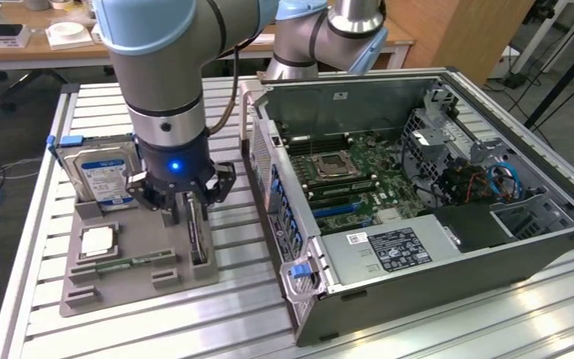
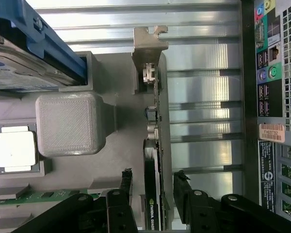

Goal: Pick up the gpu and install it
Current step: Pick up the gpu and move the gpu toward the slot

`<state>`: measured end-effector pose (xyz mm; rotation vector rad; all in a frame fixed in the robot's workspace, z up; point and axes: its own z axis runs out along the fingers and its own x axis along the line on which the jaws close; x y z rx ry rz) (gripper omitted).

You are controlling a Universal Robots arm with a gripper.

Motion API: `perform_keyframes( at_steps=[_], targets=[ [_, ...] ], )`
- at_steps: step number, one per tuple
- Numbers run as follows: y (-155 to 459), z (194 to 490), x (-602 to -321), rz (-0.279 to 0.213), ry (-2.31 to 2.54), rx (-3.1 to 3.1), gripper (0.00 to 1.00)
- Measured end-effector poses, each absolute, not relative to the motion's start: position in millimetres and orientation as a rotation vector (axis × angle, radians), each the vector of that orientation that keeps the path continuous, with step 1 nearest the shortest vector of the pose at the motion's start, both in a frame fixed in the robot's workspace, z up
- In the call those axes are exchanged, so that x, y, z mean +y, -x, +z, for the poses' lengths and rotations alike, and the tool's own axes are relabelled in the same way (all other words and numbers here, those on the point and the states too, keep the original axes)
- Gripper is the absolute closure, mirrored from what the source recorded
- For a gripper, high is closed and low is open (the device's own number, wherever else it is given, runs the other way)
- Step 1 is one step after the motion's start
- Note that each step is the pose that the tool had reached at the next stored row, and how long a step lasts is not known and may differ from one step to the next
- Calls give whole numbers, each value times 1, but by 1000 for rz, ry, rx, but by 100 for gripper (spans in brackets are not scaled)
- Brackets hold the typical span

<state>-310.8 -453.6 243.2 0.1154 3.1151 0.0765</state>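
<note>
The gpu stands on its long edge in a slot of the grey holder tray, at the tray's side nearest the computer case. In the wrist view the gpu runs as a thin dark card with its silver end bracket at the far end. My gripper is lowered over it, open. The two black fingers straddle the card, one on each face. A small gap shows on both sides, so the gripper is not touching the card.
On the same tray stand a blue-labelled hard drive, a silver processor and a green memory stick. The open computer case with its motherboard lies at the exterior view's right, its rear port panel close beside the tray.
</note>
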Motion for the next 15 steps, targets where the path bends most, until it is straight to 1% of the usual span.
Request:
perform_keyframes(
  at_steps=[15],
  targets=[
    [312, 237, -448, 76, -122, 3115, 53]
  ],
)
